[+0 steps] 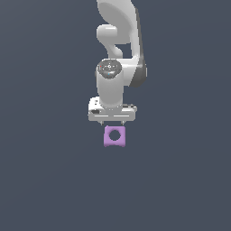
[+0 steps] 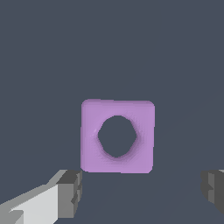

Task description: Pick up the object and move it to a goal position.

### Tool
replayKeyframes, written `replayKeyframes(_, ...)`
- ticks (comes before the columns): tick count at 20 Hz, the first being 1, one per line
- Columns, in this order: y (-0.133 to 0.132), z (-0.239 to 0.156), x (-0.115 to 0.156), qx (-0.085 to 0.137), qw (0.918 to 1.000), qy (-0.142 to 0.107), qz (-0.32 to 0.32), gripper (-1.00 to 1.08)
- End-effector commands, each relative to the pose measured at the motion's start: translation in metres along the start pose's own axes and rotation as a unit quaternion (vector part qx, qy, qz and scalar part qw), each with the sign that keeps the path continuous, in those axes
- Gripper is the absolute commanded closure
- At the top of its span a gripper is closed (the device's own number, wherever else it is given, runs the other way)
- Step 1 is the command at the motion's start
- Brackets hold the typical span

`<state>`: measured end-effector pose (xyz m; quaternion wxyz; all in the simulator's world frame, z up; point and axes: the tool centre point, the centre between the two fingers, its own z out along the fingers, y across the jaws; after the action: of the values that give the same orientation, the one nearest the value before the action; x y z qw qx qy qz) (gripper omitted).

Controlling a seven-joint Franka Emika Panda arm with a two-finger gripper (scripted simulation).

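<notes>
Gripper (image 1: 112, 122) open, jaws spread wide, nothing between them. Block (image 1: 114, 136) sits on the flat dark-grey floor (image 1: 45, 180), free of the gripper, not grasped. In the exterior view it shows just below the gripper's fingertips, roughly centred under the hand; can't tell from that view how much height gap there is.

Wrist view: block (image 2: 117, 136) is light purple, squarish w/ rounded corners, round hole thru the middle, floor visible thru the hole. Dark finger pads (image 2: 70, 192) show at either side of the frame, wider apart than the block; block lies ahead of them, not between, no contact.

Arm (image 1: 118, 54) white, comes down from top of exterior view, wrist pointing straight down over the block area.
</notes>
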<state>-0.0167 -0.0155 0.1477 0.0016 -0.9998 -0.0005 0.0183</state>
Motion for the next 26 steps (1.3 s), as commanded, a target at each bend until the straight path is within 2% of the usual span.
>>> replayKeyframes(1,0.000,0.000,0.000,0.000,1.0000,0.000,0.000,-1.00)
replayKeyframes(15,0.006,-0.002,0.005,0.001,1.0000,0.002,-0.007,-1.00)
replayKeyframes(21,0.007,0.006,0.010,-0.007,0.9989,-0.007,-0.046,-1.00)
replayKeyframes(26,0.008,0.017,0.016,-0.017,0.9944,-0.020,-0.102,-1.00)
